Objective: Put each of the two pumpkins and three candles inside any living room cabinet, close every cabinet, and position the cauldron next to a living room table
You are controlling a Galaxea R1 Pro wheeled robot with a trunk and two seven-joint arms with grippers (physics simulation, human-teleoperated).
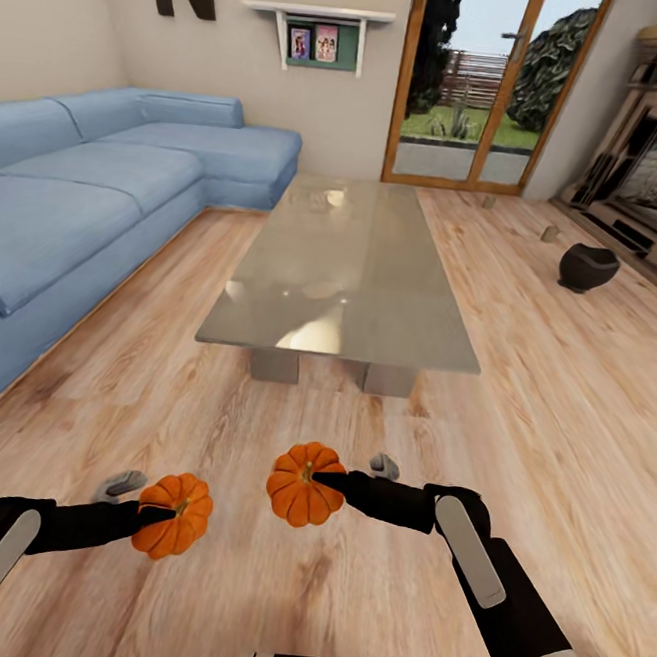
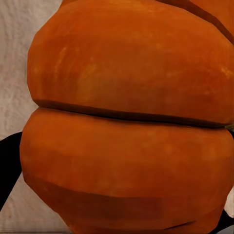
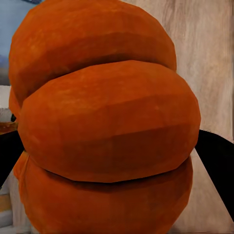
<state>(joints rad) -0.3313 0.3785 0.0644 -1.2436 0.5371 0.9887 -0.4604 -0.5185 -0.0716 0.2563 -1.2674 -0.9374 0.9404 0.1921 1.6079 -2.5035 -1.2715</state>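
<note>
You have a pumpkin pinched in each end effector, left (image 1: 155, 518) on one pumpkin (image 1: 175, 515), right (image 1: 329, 481) on the other pumpkin (image 1: 301, 484), both lifted for carrying to the cabinet.

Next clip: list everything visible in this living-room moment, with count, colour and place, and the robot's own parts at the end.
Orange ribbed pumpkins: 2, one in the left claw, one in the right claw.
Black round cauldron: 1, on the floor near the fireplace.
Stubby beige-grey candles: 2 small ones on the far floor, one by the cauldron, one near the glass door.
Grey glass-topped low table: 1, centre of the room.
Blue corner sofa: 1, along the left wall.
Stone fireplace: 1, grey-beige, far right.
Wooden-framed glass door: 1, back wall.
White wall shelf with pictures: 1, back wall.
Left claw: black, shut on its pumpkin.
Right claw: black, shut on its pumpkin.
</note>
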